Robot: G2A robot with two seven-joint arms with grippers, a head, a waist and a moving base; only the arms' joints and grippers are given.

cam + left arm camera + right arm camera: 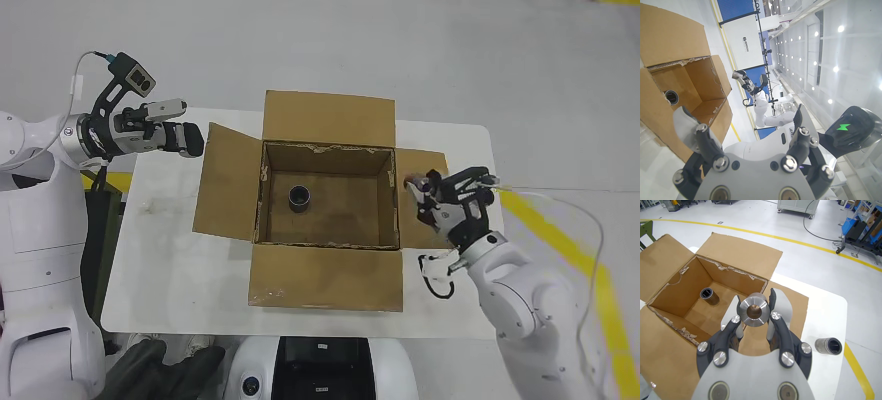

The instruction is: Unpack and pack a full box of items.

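Observation:
An open cardboard box (325, 275) sits mid-table with its flaps spread out. One dark metal cylinder (300, 198) stands upright on the box floor, toward its left side (709, 296). My right gripper (755, 298) is shut on a shiny steel sleeve (755, 312) with a bore through it. It holds the sleeve just above the box's right flap (413, 186). My left gripper (742, 117) is open with nothing between its fingers, and hovers beyond the box's left flap (196, 138). The left wrist view also shows the boxed cylinder (671, 97).
Another metal cylinder (828, 345) stands upright on the white table (821, 306), to the right of the box. The white tabletop (160, 250) extends left of the box. A yellow floor line (570, 260) runs past the table's right side.

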